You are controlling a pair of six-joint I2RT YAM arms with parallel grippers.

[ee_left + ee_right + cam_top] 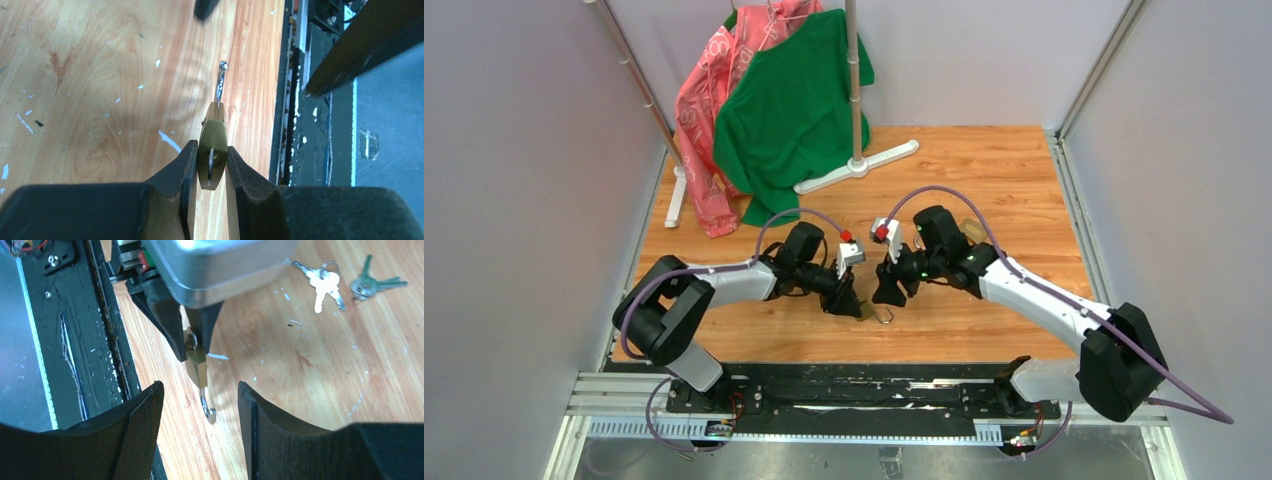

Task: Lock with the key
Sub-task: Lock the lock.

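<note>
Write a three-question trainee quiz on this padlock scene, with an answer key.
1. True or false: the left gripper is shut on the brass padlock.
2. Multiple choice: the right gripper is A) shut on a key, B) open and holding nothing, C) shut on a shirt.
3. Fill in: in the right wrist view, the key lies on the wooden ___, held by neither gripper.

Key: 1 true; 2 B; 3 table.
</note>
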